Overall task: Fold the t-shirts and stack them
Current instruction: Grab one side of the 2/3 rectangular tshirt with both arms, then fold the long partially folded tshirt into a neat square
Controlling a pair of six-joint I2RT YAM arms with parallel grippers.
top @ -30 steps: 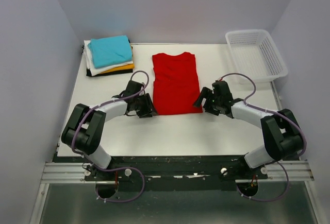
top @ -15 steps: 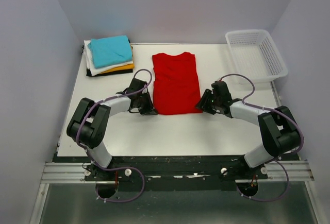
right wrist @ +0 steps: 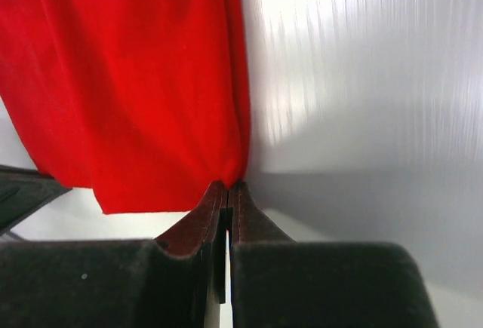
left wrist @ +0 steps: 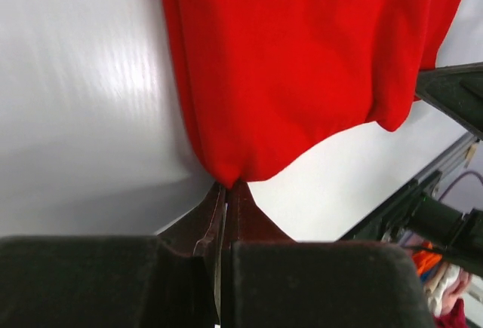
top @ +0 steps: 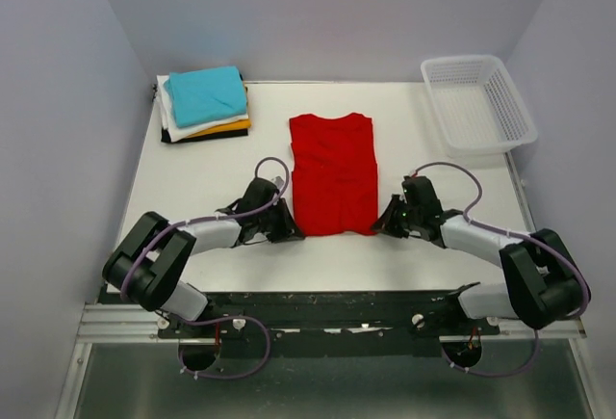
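Observation:
A red t-shirt (top: 333, 173) lies lengthwise in the middle of the white table, its sides folded in. My left gripper (top: 289, 228) is shut on its near left corner (left wrist: 226, 173). My right gripper (top: 382, 227) is shut on its near right corner (right wrist: 232, 177). Both corners are pinched at the fingertips, and the cloth (right wrist: 136, 79) stretches away from them. A stack of folded t-shirts (top: 204, 103) sits at the far left, teal on top, with white, orange and black beneath.
A white lattice basket (top: 477, 103) stands at the far right corner. Grey walls close in the table on three sides. The table's near edge (top: 327, 294) meets a black rail with the arm bases.
Both grippers shut on the shirt's near corners and drew back toward the near edge. The red shirt slid a little nearer with them.

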